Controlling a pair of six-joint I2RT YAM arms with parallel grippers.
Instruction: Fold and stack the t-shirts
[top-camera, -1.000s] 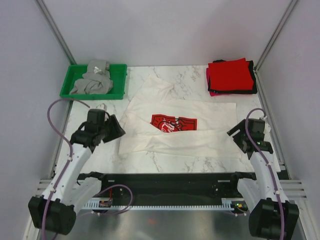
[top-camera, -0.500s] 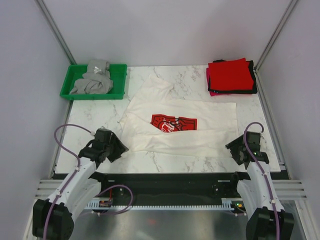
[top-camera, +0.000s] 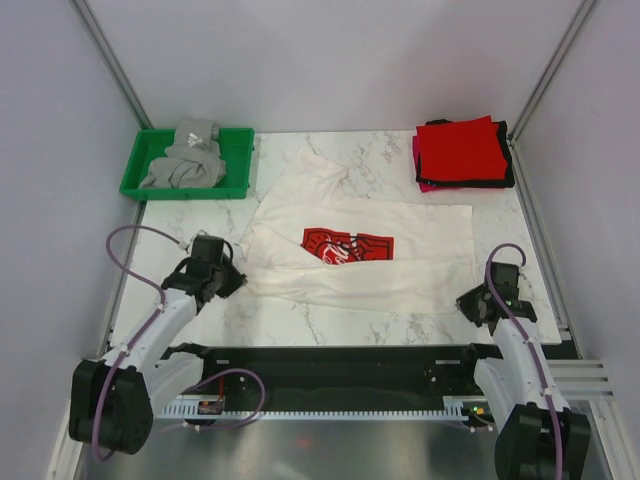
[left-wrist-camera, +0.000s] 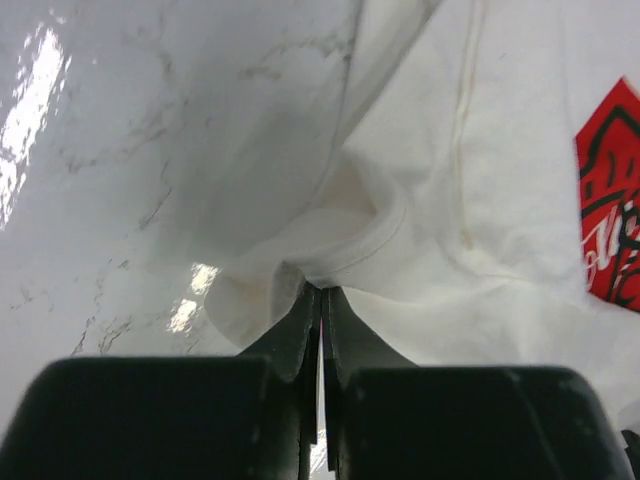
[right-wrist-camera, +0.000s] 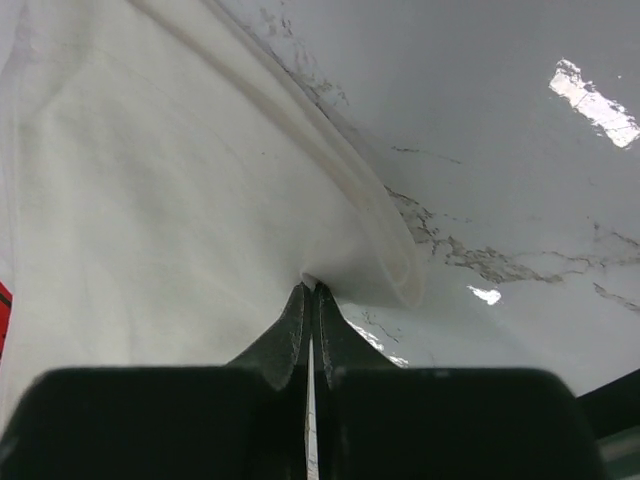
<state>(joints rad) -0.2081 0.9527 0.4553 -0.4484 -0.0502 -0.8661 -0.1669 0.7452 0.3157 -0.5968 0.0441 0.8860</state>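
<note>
Your white t-shirt (top-camera: 360, 250) is lying flat mid-desk with its long axis running left to right. The red print faces up and sits roughly in the middle, and one floppy bit trails off toward the far left. The near edge is doubled over into a long band. Your left pincer (top-camera: 232, 277) is clamped together on the shirt's near-left corner; the wrist view shows a hemmed edge bunched right at the tips. Your right pincer (top-camera: 470, 303) is pinched on the near-right corner, with the cloth rolled into a fold there. The marble desk (top-camera: 380, 150) has a green tray (top-camera: 180, 192) in the far-left corner with a crumpled grey shirt (top-camera: 190, 160) in it. Far right is a stack of folded shirts (top-camera: 465, 155), red on top, black and pink edges showing underneath.
</note>
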